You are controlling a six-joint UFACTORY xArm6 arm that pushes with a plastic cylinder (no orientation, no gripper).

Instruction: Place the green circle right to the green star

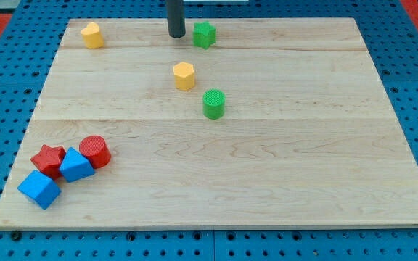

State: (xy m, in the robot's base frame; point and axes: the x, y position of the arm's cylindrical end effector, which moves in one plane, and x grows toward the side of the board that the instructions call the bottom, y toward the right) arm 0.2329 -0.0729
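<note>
The green circle (213, 104) stands near the board's middle, a little toward the view's top. The green star (204, 34) sits near the top edge, almost straight above the circle in the view. My tip (176, 35) is at the top edge, just left of the green star, with a small gap between them. The tip is well above and left of the green circle.
A yellow hexagon block (184, 75) lies between the tip and the green circle. Another yellow block (91, 35) sits at the top left. At the bottom left cluster a red star (48, 160), a red cylinder (94, 151) and two blue blocks (75, 165) (39, 189).
</note>
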